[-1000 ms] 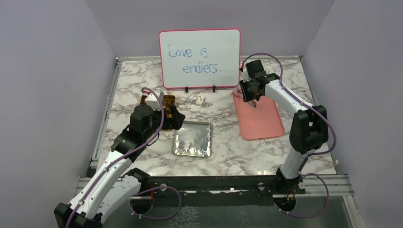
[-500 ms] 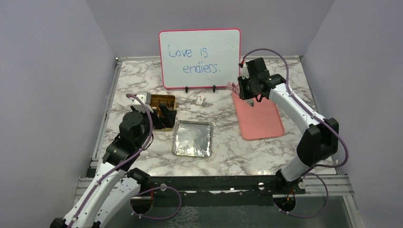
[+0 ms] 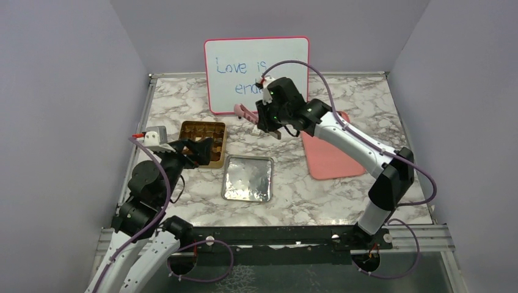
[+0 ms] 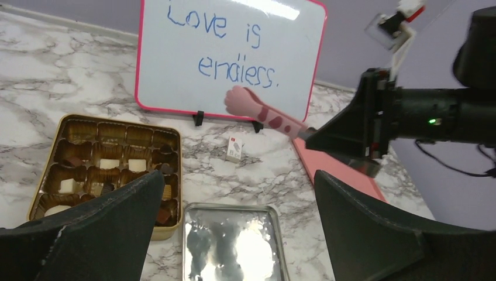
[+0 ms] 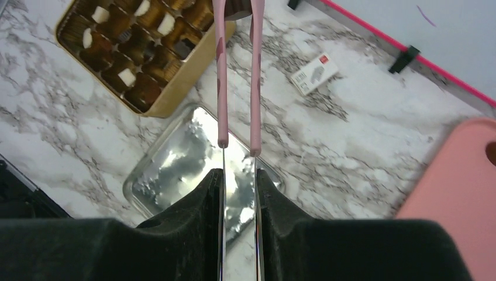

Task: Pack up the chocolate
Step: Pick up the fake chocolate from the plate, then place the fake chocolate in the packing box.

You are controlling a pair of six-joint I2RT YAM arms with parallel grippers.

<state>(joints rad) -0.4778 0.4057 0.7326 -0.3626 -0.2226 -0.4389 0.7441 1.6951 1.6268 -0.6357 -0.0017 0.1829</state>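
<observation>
The right gripper [image 5: 240,181] has swung off the pink cutting board [image 3: 333,159] to the middle rear of the tabletop, clamped on the steel handles of the pink paw tongs [image 5: 221,70], tips out toward the gold tin [image 3: 223,137]. The left gripper [image 3: 201,151] has backed off the tin, jaws spread wide, empty. The chocolates [image 4: 105,164] sit in the tin's cups by the tabletop's left edge. Is a piece riding in the tips? Hard to tell. There's open room over the silver tray [image 3: 247,178], and the whiteboard [image 3: 244,55] stands close behind.

Bright, even light; glare on silver tray [image 3: 247,178].
</observation>
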